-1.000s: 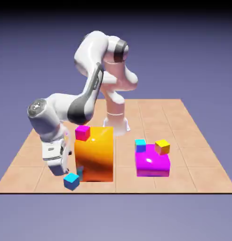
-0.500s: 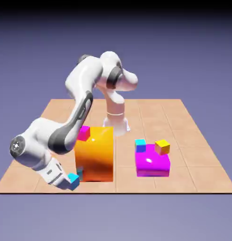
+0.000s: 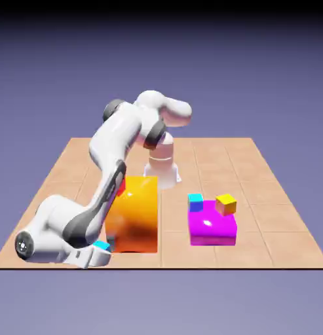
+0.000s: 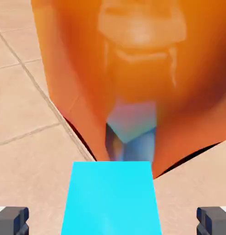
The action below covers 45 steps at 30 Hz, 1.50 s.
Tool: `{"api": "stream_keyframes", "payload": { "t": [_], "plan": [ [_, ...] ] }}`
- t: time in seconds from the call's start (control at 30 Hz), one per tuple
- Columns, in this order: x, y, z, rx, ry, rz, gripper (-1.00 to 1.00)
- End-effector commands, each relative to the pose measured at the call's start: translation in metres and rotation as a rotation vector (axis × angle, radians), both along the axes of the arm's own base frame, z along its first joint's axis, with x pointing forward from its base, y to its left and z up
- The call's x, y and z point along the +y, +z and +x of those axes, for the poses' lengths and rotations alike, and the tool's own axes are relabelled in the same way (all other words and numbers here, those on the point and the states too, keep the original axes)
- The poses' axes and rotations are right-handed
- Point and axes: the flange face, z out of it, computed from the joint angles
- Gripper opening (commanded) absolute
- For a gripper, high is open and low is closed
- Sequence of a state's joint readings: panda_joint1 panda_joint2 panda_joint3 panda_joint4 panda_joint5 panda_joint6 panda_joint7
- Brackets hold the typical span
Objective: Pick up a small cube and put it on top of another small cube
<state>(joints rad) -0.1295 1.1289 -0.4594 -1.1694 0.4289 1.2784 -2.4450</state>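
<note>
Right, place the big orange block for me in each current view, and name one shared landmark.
Exterior view: the orange block stands left of centre, beside the gripper.
Hand view: it fills the top middle and right.
Shared landmark: the cyan cube by its foot.

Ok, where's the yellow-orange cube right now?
In the exterior view, the yellow-orange cube is toward the right, on top of the magenta block, with a small cyan cube beside it on the exterior view's left.
</note>
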Motion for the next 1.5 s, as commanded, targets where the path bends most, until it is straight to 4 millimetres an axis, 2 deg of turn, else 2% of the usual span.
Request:
{"api": "stream_keyframes", "payload": {
  "t": [0.0, 0.07, 0.1, 0.13, 0.3, 0.4, 0.53, 0.7, 0.93, 1.13, 1.3, 1.47],
  "plan": [
    [0.003, -0.007, -0.005, 0.0, 0.0, 0.0, 0.0],
    [0.007, -0.016, -0.013, 0.001, 0.001, -0.001, 0.0],
    [0.007, -0.016, -0.013, 0.001, 0.001, -0.001, -1.0],
    [0.007, -0.016, -0.013, 0.001, 0.001, -0.001, -1.0],
    [-0.007, 0.016, 0.011, 0.0, 0.0, 0.0, -1.0],
    [-0.017, 0.037, 0.019, -0.007, -0.013, 0.012, -1.0],
    [-0.048, 0.065, 0.006, -0.081, -0.128, 0.124, -1.0],
    [-0.083, 0.113, -0.011, -0.186, -0.246, 0.243, -1.0],
    [-0.123, 0.197, -0.04, -0.345, -0.363, 0.363, -1.0],
    [-0.146, 0.281, -0.072, -0.478, -0.423, 0.417, -1.0],
    [-0.154, 0.351, -0.102, -0.576, -0.447, 0.428, -1.0],
    [-0.148, 0.417, -0.132, -0.653, -0.455, 0.409, -1.0]
  ]
}}
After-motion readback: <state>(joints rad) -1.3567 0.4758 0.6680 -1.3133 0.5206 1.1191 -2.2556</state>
